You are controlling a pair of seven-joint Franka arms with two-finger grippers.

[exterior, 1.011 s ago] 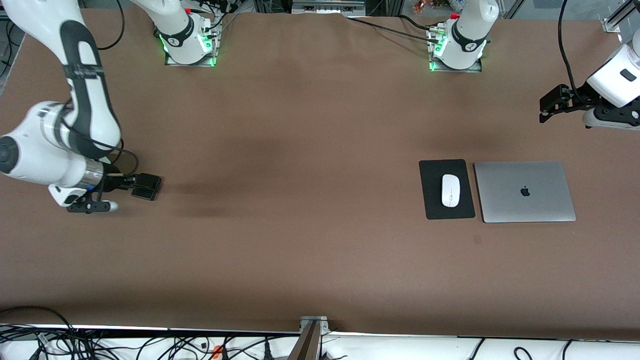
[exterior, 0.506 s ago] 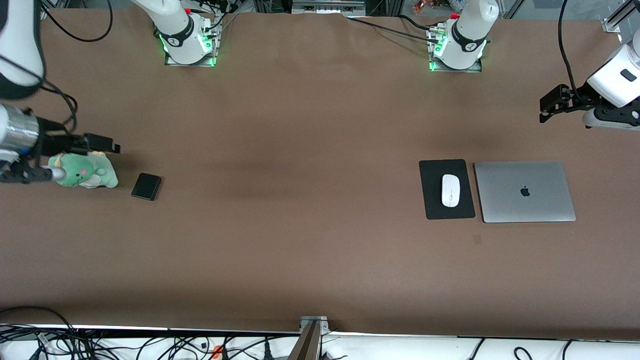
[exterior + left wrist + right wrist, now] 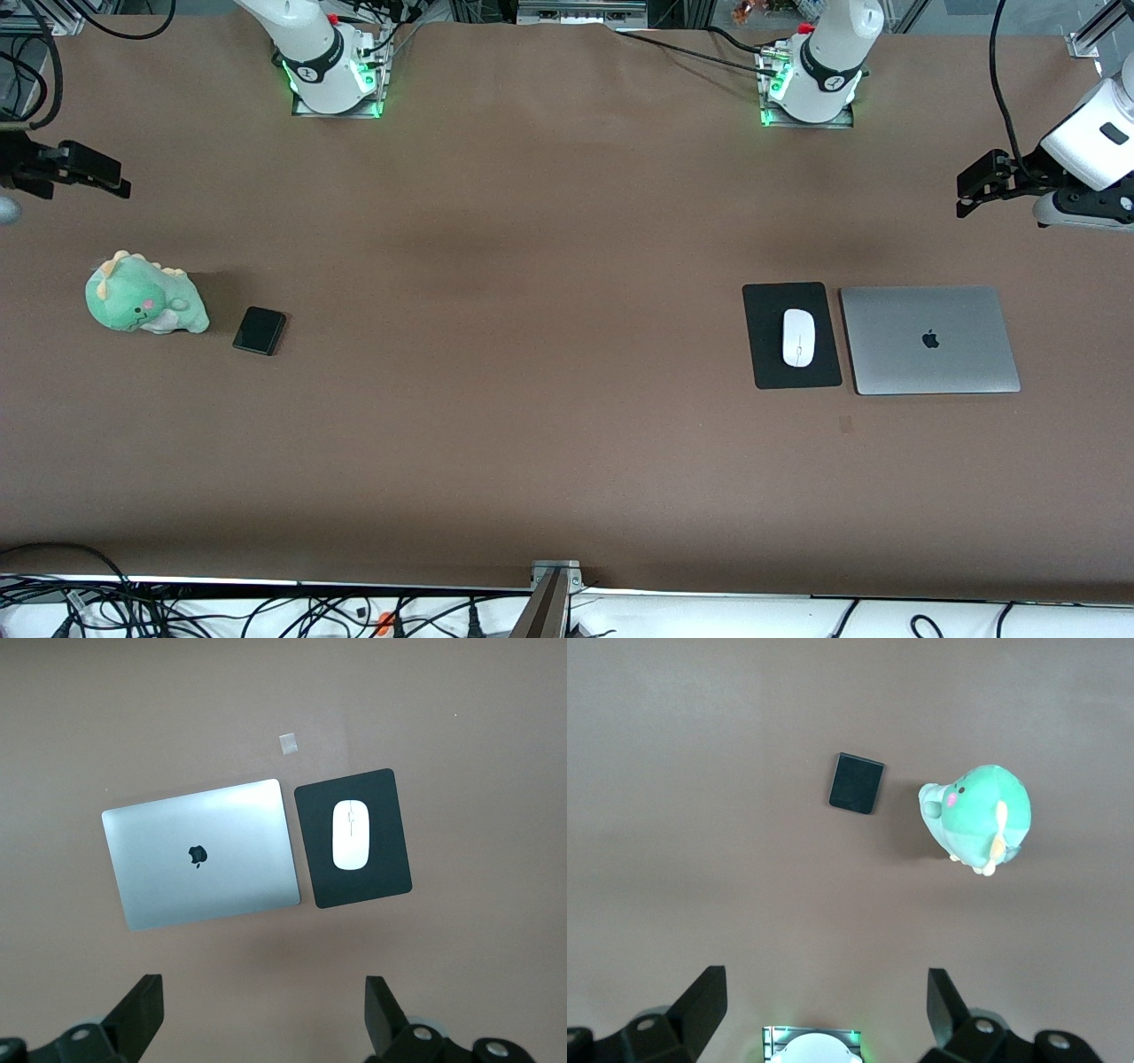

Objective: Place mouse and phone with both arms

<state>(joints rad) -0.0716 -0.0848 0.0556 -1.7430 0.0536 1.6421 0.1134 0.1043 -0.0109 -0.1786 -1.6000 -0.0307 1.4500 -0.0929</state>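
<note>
Both tools wide open, empty: I hold left tool (image 3: 973, 184) over table nr laptop, right tool (image 3: 89, 171) up past plush; mouse (image 3: 798, 337) on pad, phone (image 3: 260, 330) by plush — I'd retract straight, w/o disturbing either.

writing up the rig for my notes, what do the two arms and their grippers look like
Both arms are glossy white with black joint bands, on bases lit green with black cables trailing off. The left gripper and the right gripper are matte black two-finger units; the wrist views show angular black fingers with small silver bolts.
</note>
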